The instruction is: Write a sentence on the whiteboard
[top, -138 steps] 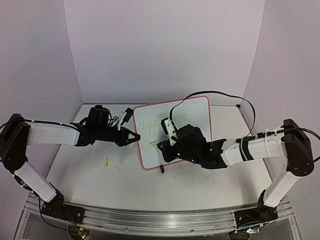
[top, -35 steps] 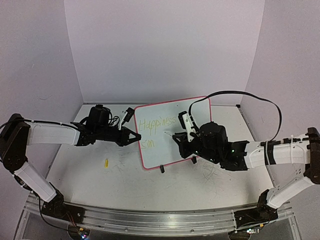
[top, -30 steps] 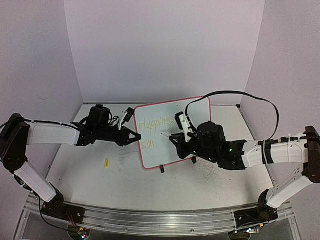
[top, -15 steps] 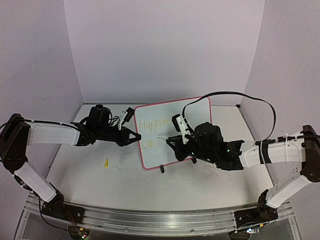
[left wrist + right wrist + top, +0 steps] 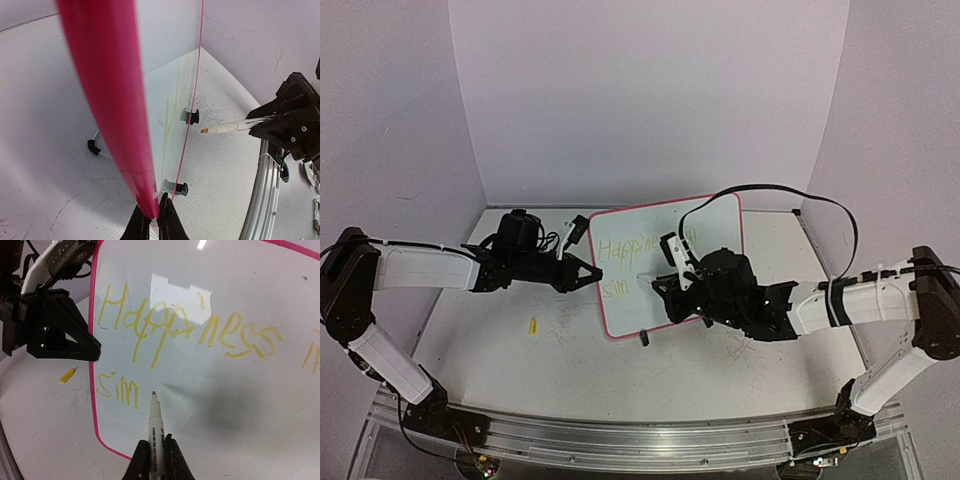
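**Board braced at its rim, pen tip just past "sim"**

The whiteboard (image 5: 630, 310) stands tilted on its black clip feet (image 5: 190, 116) on the table (image 5: 520, 350), between my two arms. I judge it light, stiff and slick-faced, likely to skate or tip under pen pressure, so the red-pink rim (image 5: 110, 100) is the place to hold it. My left gripper (image 5: 154, 220) is pinched narrow on that rim at the board's left edge. The sentence (image 5: 185, 335) so far reads "Happiness in" over "sim". My right gripper (image 5: 154, 450) is clamped on the marker (image 5: 154, 432), a slim, smooth barrel. Its tip sits just beside the "m", but I cannot tell whether it touches. I see no container, only a small yellow piece (image 5: 532, 325) near the board.
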